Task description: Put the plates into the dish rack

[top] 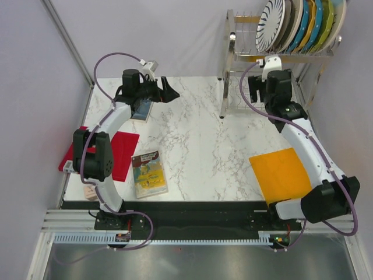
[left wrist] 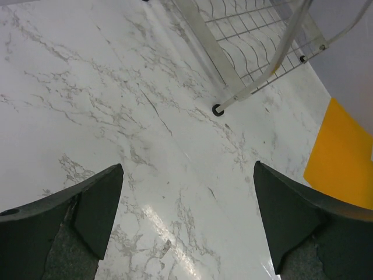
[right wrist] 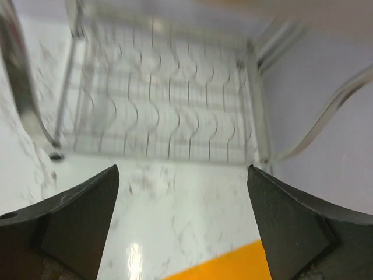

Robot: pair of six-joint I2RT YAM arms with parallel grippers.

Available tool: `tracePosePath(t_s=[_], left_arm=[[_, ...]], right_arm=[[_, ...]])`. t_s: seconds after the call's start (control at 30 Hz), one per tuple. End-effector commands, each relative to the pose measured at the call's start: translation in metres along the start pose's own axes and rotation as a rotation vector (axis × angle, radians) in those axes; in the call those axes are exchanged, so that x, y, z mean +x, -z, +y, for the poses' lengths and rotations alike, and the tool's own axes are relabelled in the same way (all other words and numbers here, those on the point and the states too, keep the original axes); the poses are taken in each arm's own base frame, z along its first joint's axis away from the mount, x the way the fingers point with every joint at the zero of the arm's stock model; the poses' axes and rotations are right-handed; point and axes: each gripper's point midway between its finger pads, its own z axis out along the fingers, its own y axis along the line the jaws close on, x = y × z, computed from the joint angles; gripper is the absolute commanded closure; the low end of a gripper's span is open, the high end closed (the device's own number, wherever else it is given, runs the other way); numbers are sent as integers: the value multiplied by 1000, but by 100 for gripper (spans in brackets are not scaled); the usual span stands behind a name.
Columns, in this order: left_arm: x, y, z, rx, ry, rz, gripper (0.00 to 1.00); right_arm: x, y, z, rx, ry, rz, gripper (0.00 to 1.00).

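Several plates stand on edge in the upper shelf of the dish rack [top: 233,55] at the back right. The frontmost is the white plate with black radial stripes [top: 269,26], with teal [top: 303,29] and yellow-green ones behind it. My right gripper [top: 262,87] hovers below them by the rack's front, open and empty [right wrist: 182,169], facing the wavy lower shelf [right wrist: 169,116]. My left gripper [top: 169,90] is over the back-left of the table, open with nothing between its fingers [left wrist: 186,169]. The rack's foot and lower shelf [left wrist: 245,35] lie ahead of it.
An orange board [top: 282,175] lies at the front right and also shows in the wrist views [left wrist: 344,157] [right wrist: 233,265]. A red board [top: 119,154] sits at the left edge. One picture book [top: 148,173] lies near the front, another [top: 141,109] under the left arm.
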Motion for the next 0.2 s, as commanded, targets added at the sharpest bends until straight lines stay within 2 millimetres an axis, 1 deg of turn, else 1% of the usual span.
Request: tracePosePath(t_s=[0.0,0.03,0.07,0.1,0.13,0.17], left_arm=[[1,24,-32,16,-228,4,0],[10,27,-31,10,-227,23,0],[12,29,-31,5,-232,26,0],[14,31,-33,7,-241,30,0],[19,33,-35,4,-243,37,0],[20,34,-34,-10,-259,36,0]], right_arm=[[75,11,-6,77,-35,206,2],[77,13,-9,83,-33,198,2],[86,16,-10,85,-17,209,2],[90,18,-11,90,-12,217,2],[95,19,-10,85,-8,226,2],[102,21,-7,69,-5,235,2]])
